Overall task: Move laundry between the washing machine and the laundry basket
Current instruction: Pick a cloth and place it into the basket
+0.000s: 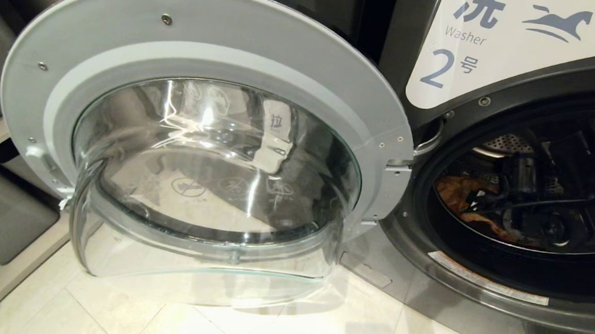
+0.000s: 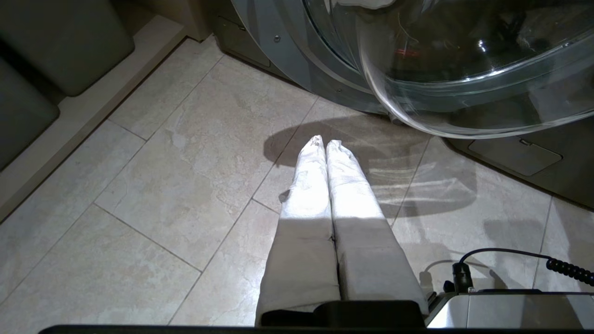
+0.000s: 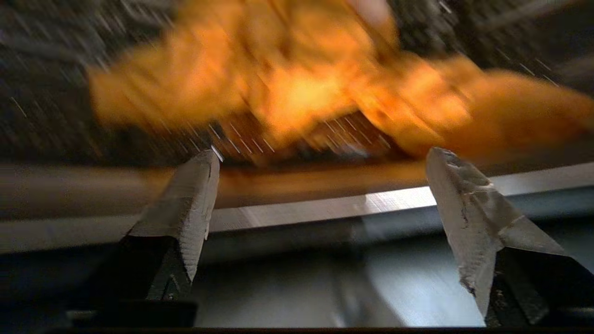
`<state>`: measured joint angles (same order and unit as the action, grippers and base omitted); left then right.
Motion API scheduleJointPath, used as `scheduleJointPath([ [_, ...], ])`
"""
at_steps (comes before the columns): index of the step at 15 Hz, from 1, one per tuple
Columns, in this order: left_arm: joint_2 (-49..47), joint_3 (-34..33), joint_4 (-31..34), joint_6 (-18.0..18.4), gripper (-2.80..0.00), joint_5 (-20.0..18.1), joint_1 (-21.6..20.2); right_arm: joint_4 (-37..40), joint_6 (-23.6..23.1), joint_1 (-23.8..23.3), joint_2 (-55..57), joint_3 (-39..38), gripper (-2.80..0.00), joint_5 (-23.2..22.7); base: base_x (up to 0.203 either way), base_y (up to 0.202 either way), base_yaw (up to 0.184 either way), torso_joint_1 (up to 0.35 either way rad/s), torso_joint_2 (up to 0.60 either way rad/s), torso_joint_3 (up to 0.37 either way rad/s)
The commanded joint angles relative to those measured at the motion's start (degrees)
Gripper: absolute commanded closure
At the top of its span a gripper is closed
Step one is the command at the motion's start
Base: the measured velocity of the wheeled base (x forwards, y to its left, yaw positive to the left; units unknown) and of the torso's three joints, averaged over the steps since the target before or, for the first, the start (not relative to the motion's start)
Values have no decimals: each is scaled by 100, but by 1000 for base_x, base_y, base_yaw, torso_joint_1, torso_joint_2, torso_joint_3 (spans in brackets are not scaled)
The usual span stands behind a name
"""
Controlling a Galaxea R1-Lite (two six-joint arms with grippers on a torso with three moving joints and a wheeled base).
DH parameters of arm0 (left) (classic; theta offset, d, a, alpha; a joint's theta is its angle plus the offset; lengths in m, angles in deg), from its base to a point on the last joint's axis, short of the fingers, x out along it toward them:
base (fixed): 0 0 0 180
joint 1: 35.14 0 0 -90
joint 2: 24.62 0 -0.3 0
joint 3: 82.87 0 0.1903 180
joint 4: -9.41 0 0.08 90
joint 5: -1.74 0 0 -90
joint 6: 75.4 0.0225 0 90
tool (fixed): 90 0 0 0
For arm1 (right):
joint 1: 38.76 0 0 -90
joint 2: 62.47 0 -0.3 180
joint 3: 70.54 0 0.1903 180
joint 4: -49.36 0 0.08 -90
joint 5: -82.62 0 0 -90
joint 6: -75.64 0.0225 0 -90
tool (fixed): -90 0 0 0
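The washing machine [image 1: 490, 148], marked with a white label [image 1: 491, 39] bearing the number 2 and a horse logo, stands with its round glass door [image 1: 208, 182] swung fully open. Inside the dark drum [image 1: 534, 181] lies an orange-yellow garment [image 1: 461, 192], crumpled toward the bottom; no other laundry can be made out in there. The right gripper [image 3: 320, 157] has its fingers [image 3: 185, 208] spread wide with nothing between them, and the orange-yellow garment [image 3: 301, 88] lies just beyond the fingertips, apart from them, on the perforated drum wall. A bright metal rim [image 3: 325, 208] of the drum opening crosses between the two fingers, nearer than the cloth. The right arm is seen dimly inside the drum in the head view. The left gripper [image 2: 325, 144] hangs over the tiled floor [image 2: 162, 185] with its white-wrapped fingers [image 2: 306, 185] pressed together and holding nothing. Beyond its fingertips bulges the glass bowl of the open door [image 2: 464, 69], well apart from them. Grey bins [image 1: 5, 211] sit on low shelving beside the door.
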<state>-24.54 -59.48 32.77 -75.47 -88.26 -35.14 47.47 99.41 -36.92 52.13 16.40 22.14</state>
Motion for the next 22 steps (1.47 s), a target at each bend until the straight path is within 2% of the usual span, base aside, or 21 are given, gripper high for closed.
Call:
scheduleJointPath([
  [1, -7, -2, 0, -1, 0, 0, 0, 160, 30, -9, 519, 668, -280, 19, 0, 0, 0, 0, 0, 0],
  [6, -7, -2, 0, -1, 0, 0, 0, 1563, 277, -72, 1344, 2626, -280, 27, 0, 0, 0, 0, 0, 0],
  [11, -7, 4, 0, -1, 0, 0, 0, 2427, 372, -131, 1824, 3734, -280, 65, 0, 0, 0, 0, 0, 0],
  [14, -7, -2, 0, -1, 0, 0, 0, 3281, 514, -224, 2131, 4637, -280, 73, 0, 0, 0, 0, 0, 0],
  [15, -7, -2, 0, -1, 0, 0, 0, 3487, 528, -290, 2278, 4778, -280, 112, 0, 0, 0, 0, 0, 0],
  [22, -7, -2, 0, -1, 0, 0, 0, 3642, 549, -500, 2652, 4805, -280, 169, 0, 0, 0, 0, 0, 0],
])
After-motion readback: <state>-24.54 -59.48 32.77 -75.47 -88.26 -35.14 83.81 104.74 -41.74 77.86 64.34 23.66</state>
